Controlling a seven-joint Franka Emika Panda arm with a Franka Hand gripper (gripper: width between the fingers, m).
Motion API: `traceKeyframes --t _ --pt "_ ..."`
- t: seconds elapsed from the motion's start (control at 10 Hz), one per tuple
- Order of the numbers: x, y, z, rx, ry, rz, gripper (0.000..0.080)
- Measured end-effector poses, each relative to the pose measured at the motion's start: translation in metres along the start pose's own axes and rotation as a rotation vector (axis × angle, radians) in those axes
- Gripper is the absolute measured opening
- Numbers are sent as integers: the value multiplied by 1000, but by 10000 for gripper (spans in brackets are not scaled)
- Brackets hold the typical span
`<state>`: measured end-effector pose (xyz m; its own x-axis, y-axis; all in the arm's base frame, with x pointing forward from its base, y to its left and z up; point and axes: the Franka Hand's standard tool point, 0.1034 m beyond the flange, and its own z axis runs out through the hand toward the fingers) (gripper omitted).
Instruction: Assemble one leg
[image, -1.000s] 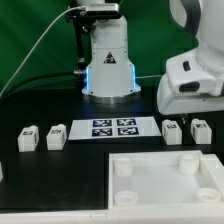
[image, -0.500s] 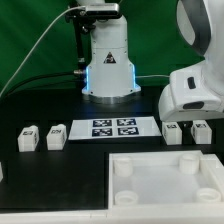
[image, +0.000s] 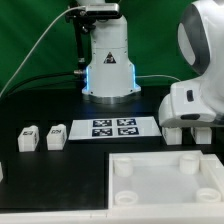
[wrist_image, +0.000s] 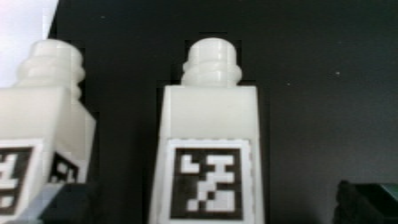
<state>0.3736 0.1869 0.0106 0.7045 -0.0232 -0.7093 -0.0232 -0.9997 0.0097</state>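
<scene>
In the wrist view a white leg (wrist_image: 214, 130) with a knobbed end and a black-and-white tag lies between my open gripper (wrist_image: 214, 205). The dark fingertips (wrist_image: 370, 200) stand apart from it on both sides and do not touch it. A second leg (wrist_image: 45, 120) lies right beside it. In the exterior view my white hand (image: 192, 105) hangs low over these two legs at the exterior view's right and hides their far ends. Their near ends show below the hand. Two more legs (image: 28, 137) (image: 56, 134) lie at the exterior view's left.
The marker board (image: 112, 127) lies between the two pairs of legs. A large white square panel (image: 150, 195) with corner holes lies at the front. The robot base (image: 107, 60) stands at the back on the black table.
My hand has come down over the two right legs. It now covers their far ends in the exterior view, where more of them showed below it before.
</scene>
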Motion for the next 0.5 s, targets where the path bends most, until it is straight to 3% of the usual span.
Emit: traceKeyframes --t 0.2,0.4,0.5 --pt "1 1 1 1 -1 1 649" --pt "1 1 1 0 -1 1 423" --pt "1 1 2 0 -2 1 423"
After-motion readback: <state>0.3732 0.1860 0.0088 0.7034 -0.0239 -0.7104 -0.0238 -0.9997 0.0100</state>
